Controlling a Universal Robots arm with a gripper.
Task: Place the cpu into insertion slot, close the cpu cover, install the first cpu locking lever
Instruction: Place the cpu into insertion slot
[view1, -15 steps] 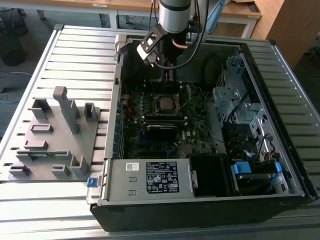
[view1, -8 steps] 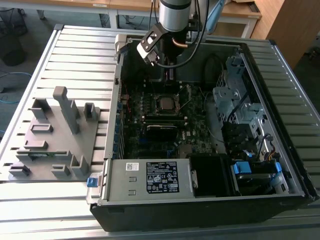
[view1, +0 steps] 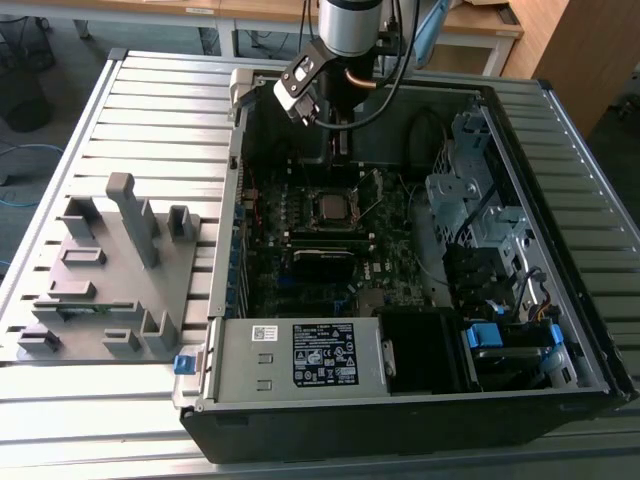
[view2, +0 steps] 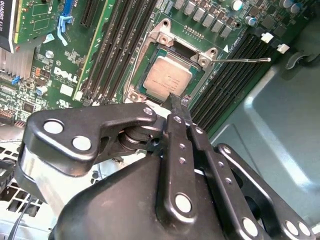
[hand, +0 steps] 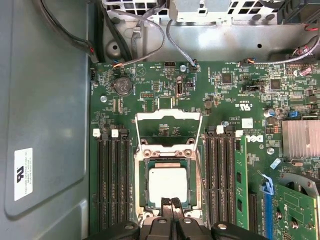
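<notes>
Our gripper (hand: 170, 201) has its fingers pressed together with nothing between them. Their tips sit over one edge of the cpu (hand: 168, 186), though we cannot tell whether they actually touch its metal top. We see the cpu lying flat in the insertion slot (hand: 140, 170), square with the silvery rim. Just beyond it the cpu cover (hand: 168, 116) stands open on its hinge, green board showing through its window. In the second wrist view a thin wire locking lever (view2: 241, 60) juts free from the socket's corner. Long black memory slots (hand: 112, 185) flank the socket on two sides. In the exterior view the socket lies in the far half of the open computer case (view1: 400, 430), with the arm (view1: 350, 25) above the far wall. A grey parts holder (view1: 110, 270) rests on the slatted table (view1: 150, 100) to the exterior view's left of the case.
</notes>
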